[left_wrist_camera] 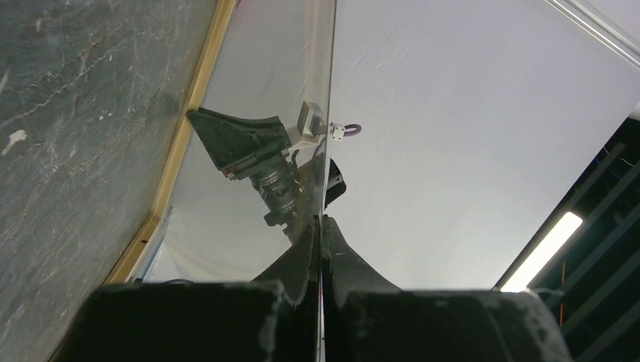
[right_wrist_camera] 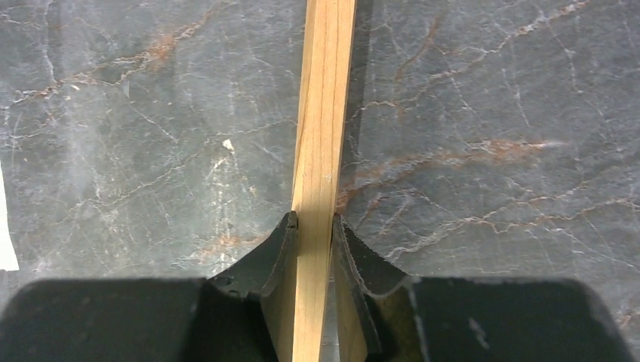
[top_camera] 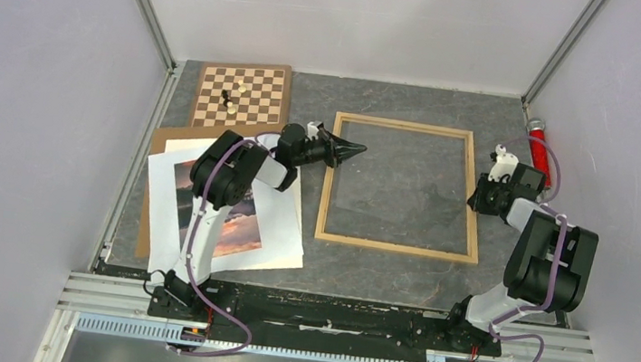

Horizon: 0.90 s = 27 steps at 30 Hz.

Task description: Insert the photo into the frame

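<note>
The frame (top_camera: 396, 246) of light wood lies flat mid-table. My right gripper (top_camera: 483, 198) is shut on its right rail; in the right wrist view the fingers (right_wrist_camera: 278, 249) press both sides of the wooden rail (right_wrist_camera: 324, 113). My left gripper (top_camera: 359, 150) hovers over the frame's upper left corner, shut on the edge of a thin clear pane (left_wrist_camera: 256, 60) that mirrors the gripper; the frame's wood (left_wrist_camera: 189, 113) shows beside the pane. The photo (top_camera: 240, 227), with its orange sunset sky, lies on white sheets (top_camera: 163, 209) at the left, partly hidden under the left arm.
A chessboard (top_camera: 243, 95) with a few pieces sits at the back left. A brown backing board (top_camera: 160, 140) lies under the white sheets. A red cylinder (top_camera: 539, 149) lies by the right wall. Enclosure walls stand on three sides.
</note>
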### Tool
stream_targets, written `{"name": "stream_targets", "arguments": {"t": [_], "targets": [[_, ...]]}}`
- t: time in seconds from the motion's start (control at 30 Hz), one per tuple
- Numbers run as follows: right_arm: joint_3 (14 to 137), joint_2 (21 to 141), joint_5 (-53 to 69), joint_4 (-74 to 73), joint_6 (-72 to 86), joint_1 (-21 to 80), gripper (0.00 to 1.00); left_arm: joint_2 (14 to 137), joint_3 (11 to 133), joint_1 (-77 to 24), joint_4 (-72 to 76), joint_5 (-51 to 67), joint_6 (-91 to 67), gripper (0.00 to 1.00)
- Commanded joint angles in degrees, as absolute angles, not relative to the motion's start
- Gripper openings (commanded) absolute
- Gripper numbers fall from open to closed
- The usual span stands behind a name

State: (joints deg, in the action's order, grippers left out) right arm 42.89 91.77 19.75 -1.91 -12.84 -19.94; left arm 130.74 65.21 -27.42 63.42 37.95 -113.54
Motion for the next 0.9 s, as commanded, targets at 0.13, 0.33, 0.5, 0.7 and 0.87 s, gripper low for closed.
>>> {"name": "stream_targets", "arguments": {"t": [0.13, 0.33, 0.5, 0.7, 0.87], "targets": [[40.0, 89.3, 22.4, -4.2, -13.7, -18.0, 0.0, 126.5, 66.7, -25.5, 55.4, 44.6, -101.7, 0.02], [39.2, 87.5, 22.5, -4.3, -14.3, -17.9, 0.0, 125.9, 70.0, -24.5, 45.4, 45.5, -91.9, 0.02], [39.4, 87.7, 22.4, -4.5, -14.2, -18.1, 0.08, 126.6, 69.1, -24.5, 44.0, 44.2, -96.1, 0.02], [39.6, 87.7, 21.5, -4.3, -13.3, -18.1, 0.34, 126.2, 67.2, -24.5, 47.3, 43.8, -102.1, 0.02], [40.5, 87.2, 22.1, -4.7, -11.5, -19.8, 0.48, 126.2, 67.2, -24.7, 47.6, 44.3, -102.4, 0.02]]}}
